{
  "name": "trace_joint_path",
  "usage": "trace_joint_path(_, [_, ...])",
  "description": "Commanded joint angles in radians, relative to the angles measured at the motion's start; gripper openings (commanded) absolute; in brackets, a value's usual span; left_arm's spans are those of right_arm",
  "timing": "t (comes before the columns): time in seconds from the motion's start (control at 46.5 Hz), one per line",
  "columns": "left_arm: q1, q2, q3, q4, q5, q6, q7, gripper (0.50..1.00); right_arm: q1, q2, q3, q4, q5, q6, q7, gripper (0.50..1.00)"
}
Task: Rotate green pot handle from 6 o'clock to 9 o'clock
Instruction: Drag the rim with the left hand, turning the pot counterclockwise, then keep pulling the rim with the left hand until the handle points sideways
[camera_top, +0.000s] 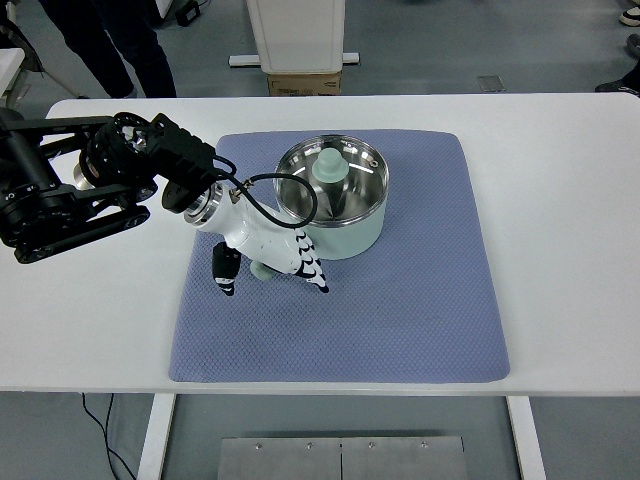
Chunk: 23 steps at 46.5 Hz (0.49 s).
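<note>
Now our left hand (262, 252) has its fingers (312, 268) open on either side of the green pot (335, 198) handle (259, 270), which points lower-left on the blue mat (420, 300), ready to swing toward nine o'clock.

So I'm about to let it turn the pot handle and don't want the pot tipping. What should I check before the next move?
1. Left hand at the handle: ok, it covers the handle at the pot's lower left.
2. Firm hold on the handle: not yet, the fingers are open on either side of it.
3. Pot upright on the blue mat: ok.
4. Lid in place: ok, it sits on the pot, knob up.
5. Room on the mat to the pot's left for the swing: ok, only the robot's own arm is there.
6. Right arm out of the way: ok, not in view.
</note>
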Motion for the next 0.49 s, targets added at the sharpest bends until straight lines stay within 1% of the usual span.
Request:
trace_joint_path(0.0, [-0.007, 0.008, 0.007, -0.002, 0.000, -0.002, 0.000, 1.000, 0.000, 0.000, 0.000, 0.001, 0.000, 0.000, 0.000, 1.000])
trace_joint_path(0.473, [-0.019, 0.057, 0.033, -0.002, 0.029, 0.000, 0.000, 1.000, -0.002, 0.000, 0.000, -0.001, 0.000, 0.000, 0.000, 1.000])
